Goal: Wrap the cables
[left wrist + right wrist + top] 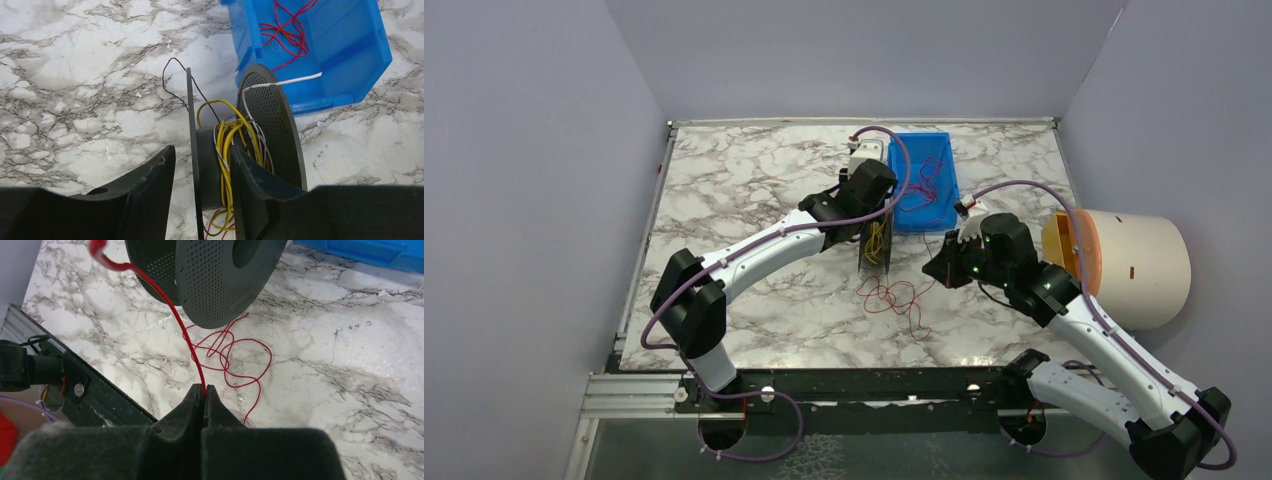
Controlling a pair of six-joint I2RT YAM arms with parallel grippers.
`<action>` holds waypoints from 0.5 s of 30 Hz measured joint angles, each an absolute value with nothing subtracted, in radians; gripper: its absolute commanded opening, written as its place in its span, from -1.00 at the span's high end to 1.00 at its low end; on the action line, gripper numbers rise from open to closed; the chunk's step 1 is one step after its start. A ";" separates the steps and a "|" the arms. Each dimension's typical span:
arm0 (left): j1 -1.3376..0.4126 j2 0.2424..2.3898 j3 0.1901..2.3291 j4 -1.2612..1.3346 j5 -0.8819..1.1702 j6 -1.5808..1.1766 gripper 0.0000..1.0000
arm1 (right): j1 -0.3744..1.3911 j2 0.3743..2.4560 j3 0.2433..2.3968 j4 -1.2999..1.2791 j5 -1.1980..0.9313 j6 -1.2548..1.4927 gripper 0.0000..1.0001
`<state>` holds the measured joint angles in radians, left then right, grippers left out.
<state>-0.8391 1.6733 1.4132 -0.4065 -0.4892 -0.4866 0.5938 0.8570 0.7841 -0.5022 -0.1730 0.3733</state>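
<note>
A dark grey spool (876,243) stands on edge on the marble table (744,180). Yellow cables (227,145) and a few white ones are wound on its hub between a thin flange (190,115) and a perforated flange (274,120). My left gripper (200,157) is open and straddles the thin flange: one finger sits outside it with a gap, the other between the flanges against the yellow cables. My right gripper (204,388) is shut on a red cable (175,310) that rises toward the spool (220,275). The red cable's slack (889,295) lies in loose loops on the table.
A blue bin (939,160) with more red cables (285,30) stands just behind the spool. A cream cylinder (1139,265) lies on its side at the right edge. A black frame rail (95,395) runs along the near table edge.
</note>
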 measured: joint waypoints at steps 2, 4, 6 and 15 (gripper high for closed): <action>-0.839 1.673 1.414 -0.405 -0.489 -0.481 -0.03 | 0.594 0.857 0.784 -0.502 -0.173 0.373 0.98; -0.839 1.672 1.413 -0.405 -0.488 -0.472 -0.10 | 0.594 0.857 0.784 -0.502 -0.173 0.374 0.98; -0.839 1.670 1.414 -0.403 -0.487 -0.462 -0.18 | 0.594 0.859 0.784 -0.502 -0.173 0.373 0.98; -0.839 1.605 1.414 -0.400 -0.451 -0.390 -0.32 | 0.594 0.880 0.787 -0.503 -0.178 0.361 0.98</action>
<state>-0.8391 1.6051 1.4136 -0.4004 -0.4507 -0.3904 0.5938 0.8799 0.7872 -0.5026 -0.1783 0.3607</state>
